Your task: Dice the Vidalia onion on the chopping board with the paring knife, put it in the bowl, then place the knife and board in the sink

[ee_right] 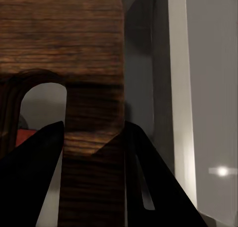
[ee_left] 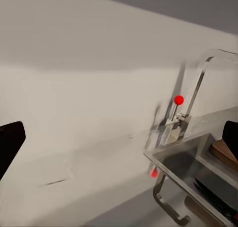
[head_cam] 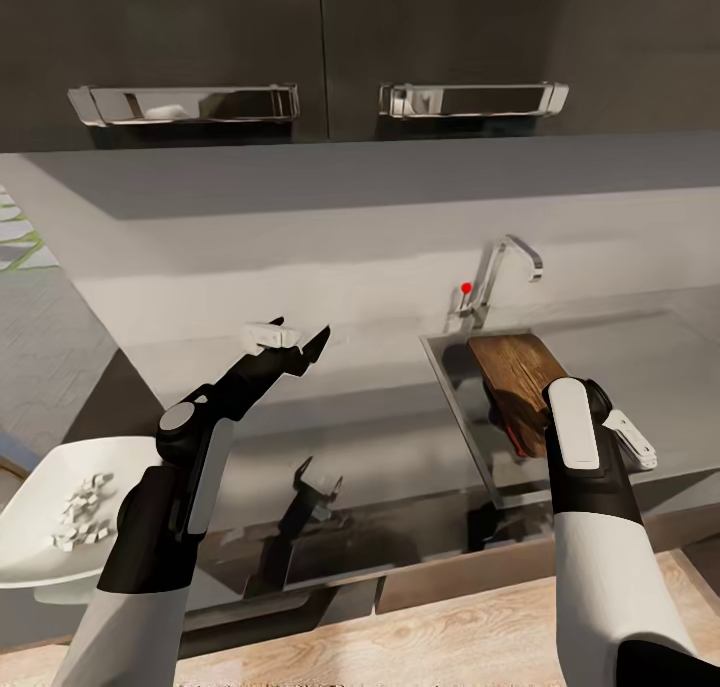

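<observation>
Chopping board (head_cam: 515,382) clamped in right tool (head_cam: 540,422) over sink (head_cam: 450,407) (left tool (head_cam: 290,339) open, empty).

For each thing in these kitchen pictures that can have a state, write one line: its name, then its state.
chopping board: tilted in the sink, gripped at its handle end
right gripper: shut on the chopping board
left gripper: open, empty, above the countertop
bowl: holds white diced pieces
sink: holds the board; faucet shows no water
countertop: bare grey surface
</observation>
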Motion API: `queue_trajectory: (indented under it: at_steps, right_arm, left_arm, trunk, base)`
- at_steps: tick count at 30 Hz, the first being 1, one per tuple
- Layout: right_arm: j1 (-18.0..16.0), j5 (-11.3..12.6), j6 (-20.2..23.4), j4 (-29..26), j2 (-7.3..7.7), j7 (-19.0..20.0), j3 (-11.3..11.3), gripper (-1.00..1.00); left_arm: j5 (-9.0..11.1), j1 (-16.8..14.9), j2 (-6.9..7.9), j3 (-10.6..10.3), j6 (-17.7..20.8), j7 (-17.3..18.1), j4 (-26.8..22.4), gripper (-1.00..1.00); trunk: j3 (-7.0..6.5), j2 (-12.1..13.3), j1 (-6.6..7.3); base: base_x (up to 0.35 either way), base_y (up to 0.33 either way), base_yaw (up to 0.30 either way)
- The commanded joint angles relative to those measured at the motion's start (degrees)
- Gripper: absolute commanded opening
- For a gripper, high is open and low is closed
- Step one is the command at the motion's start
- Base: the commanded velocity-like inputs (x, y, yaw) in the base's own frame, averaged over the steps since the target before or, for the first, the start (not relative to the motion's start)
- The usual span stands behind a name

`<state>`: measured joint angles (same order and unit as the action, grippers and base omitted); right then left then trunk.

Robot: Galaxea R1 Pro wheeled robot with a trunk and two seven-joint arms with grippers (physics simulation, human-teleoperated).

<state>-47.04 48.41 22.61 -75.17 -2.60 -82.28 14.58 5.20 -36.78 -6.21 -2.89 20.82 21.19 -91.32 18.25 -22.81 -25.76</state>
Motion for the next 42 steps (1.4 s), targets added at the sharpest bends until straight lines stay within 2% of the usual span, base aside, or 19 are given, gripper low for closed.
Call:
queue_trajectory:
  at_steps: [1, 17, 42]
  right_arm:
    - [-0.07, 0.19, 0.59, -0.07, -0.03, -0.25, 0.10, -1.00]
    - [-0.07, 0.19, 0.59, -0.07, -0.03, -0.25, 0.10, -1.00]
    - [-0.07, 0.28, 0.59, -0.07, -0.03, -0.25, 0.10, -1.00]
  left_arm:
    - [0.54, -0.05, -0.02, 0.06, 0.54, 0.08, -0.06, 1.00]
    - [0.57, -0.05, -0.03, 0.06, 0.54, 0.08, -0.07, 1.00]
    - [0.57, -0.05, -0.03, 0.04, 0.54, 0.08, 0.00, 1.00]
  trunk:
    - [0.20, -0.12, -0.03]
    - [1.61, -0.12, -0.03]
    - [1.67, -0.12, -0.03]
  base:
    - [0.000, 0.000, 0.000]
    - [0.021, 0.000, 0.000]
    - [0.083, 0.000, 0.000]
